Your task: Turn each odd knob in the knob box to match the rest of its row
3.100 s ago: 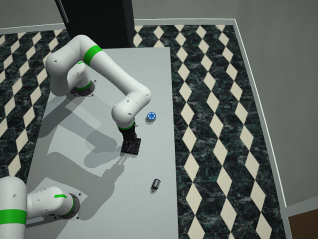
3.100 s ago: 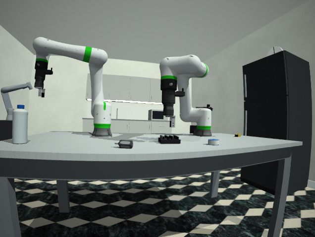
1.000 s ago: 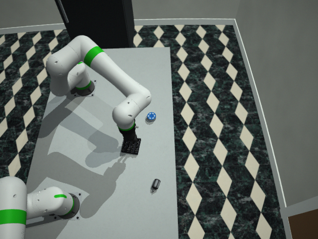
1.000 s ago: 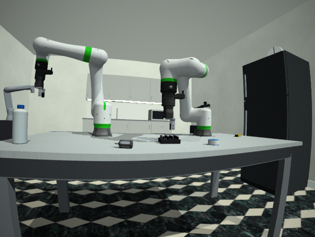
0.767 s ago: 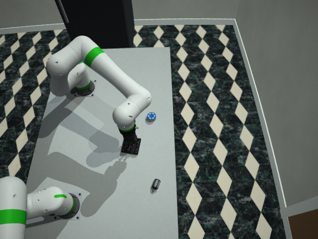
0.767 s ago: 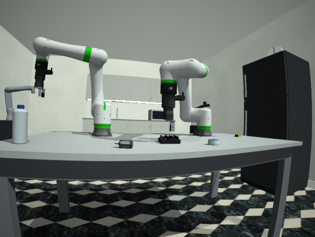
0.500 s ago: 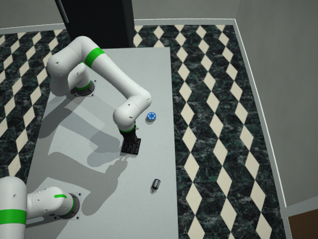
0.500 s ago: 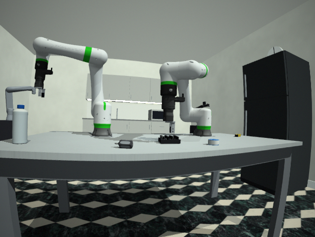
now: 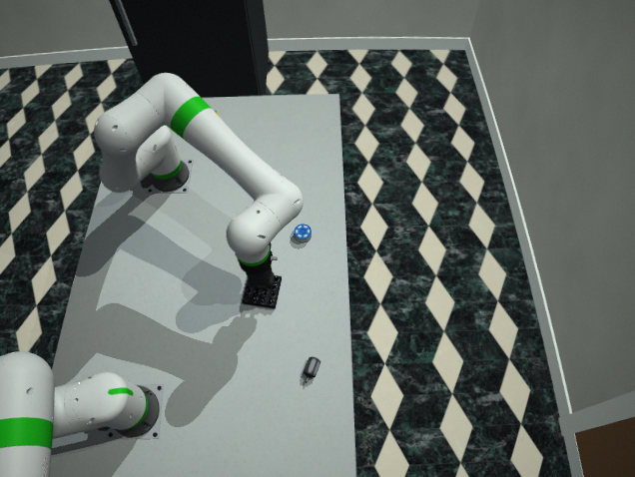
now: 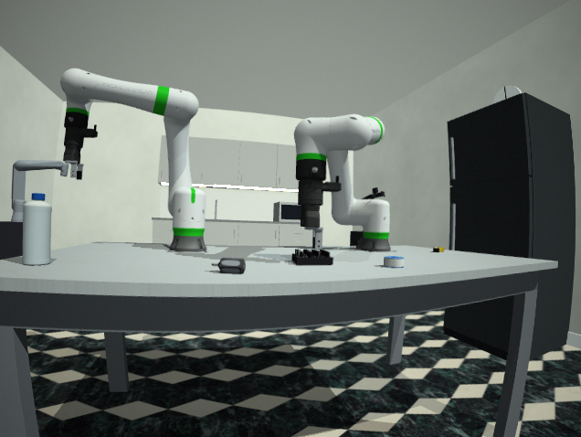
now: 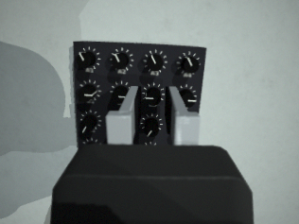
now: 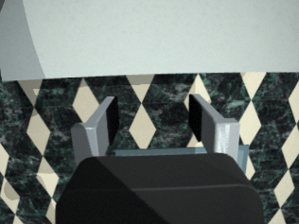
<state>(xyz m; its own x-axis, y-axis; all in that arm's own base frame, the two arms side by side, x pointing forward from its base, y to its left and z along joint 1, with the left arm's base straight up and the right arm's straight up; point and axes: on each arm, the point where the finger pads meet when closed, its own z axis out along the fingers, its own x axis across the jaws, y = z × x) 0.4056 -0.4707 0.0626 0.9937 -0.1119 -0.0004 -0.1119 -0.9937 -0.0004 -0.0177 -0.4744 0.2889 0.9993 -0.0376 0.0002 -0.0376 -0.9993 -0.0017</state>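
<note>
Jaws on the left gripper (image 10: 318, 246) (image 11: 152, 88) are partly spread above the knob box (image 9: 263, 295) (image 10: 311, 259) (image 11: 137, 76) on the desk (image 9: 308, 154) (image 10: 163, 277) (image 11: 251, 94) (image 12: 142, 42), knob B3 (image 11: 152, 96) showing between them, pointing opposite to B4 (image 11: 189, 98). Right gripper's (image 10: 74, 175) (image 12: 153, 96) are wide open, well apart from it.

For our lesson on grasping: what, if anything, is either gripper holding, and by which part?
Nothing: the left gripper is part-open above the knob box, the right wide open.
</note>
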